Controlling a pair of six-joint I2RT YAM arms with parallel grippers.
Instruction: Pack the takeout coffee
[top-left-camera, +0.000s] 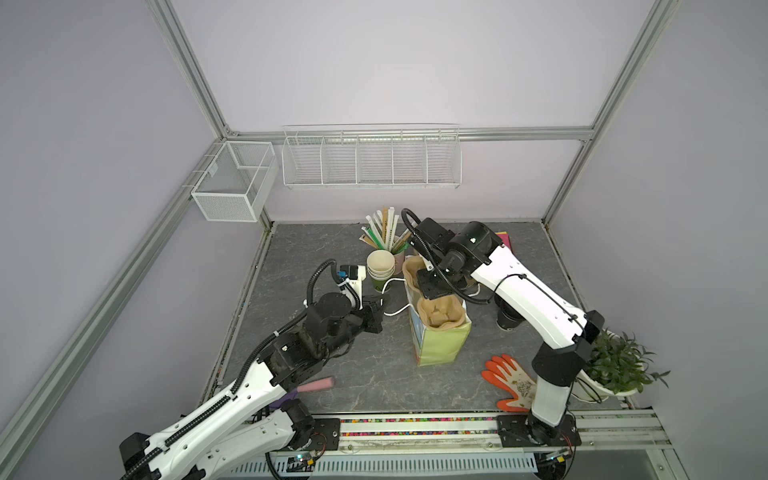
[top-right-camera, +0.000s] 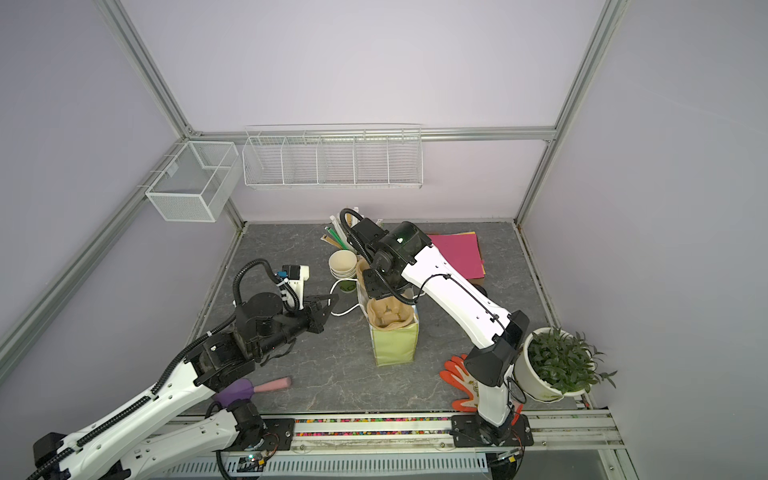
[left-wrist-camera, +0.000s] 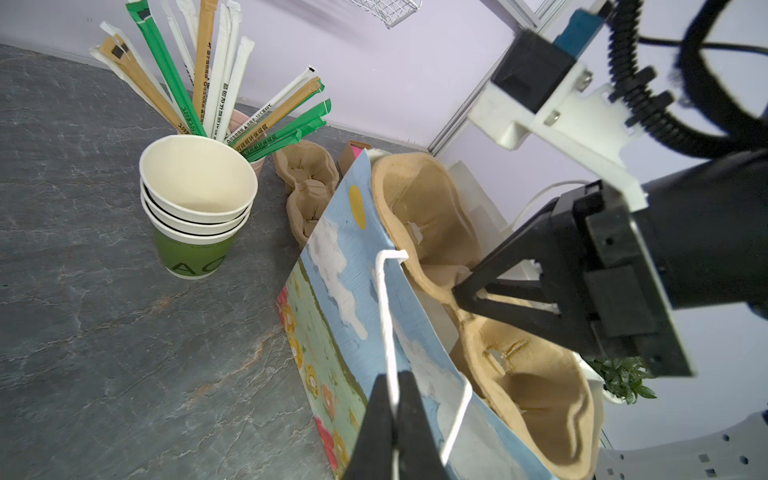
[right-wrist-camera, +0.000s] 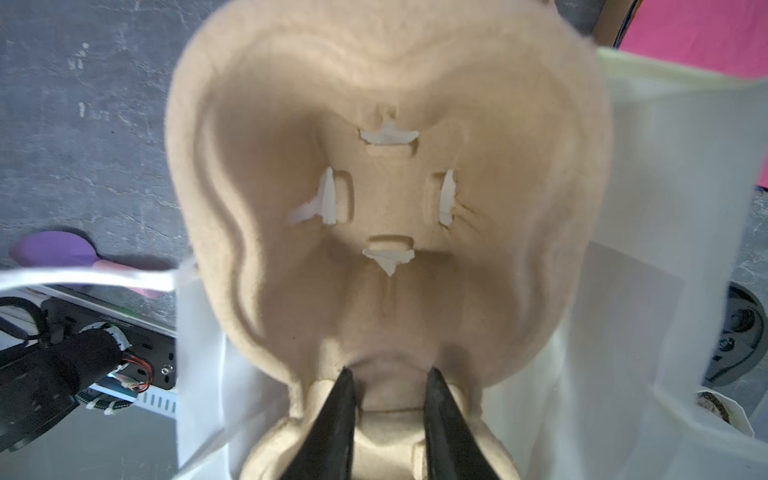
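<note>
left gripper (left-wrist-camera: 392, 380) clamped on bag (top-left-camera: 442, 345) handle (left-wrist-camera: 384, 299) | right gripper (right-wrist-camera: 388, 382) pinching pulp carrier (right-wrist-camera: 386, 199), halfway into bag | takeout coffee (top-left-camera: 508, 322) looks parked at bag's 3 o'clock, untouched | progress: carrier going in, cup not packed yet

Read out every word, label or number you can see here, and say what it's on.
"AC": large dark letters on the green cup at the bottom of the stack; the rest curves out of sight.
Smaller line above it: too faint to read.
Straw wrappers: Chinese print and digits, too small to read surely.
Paper bag: painted pictures, no words showing.
</note>
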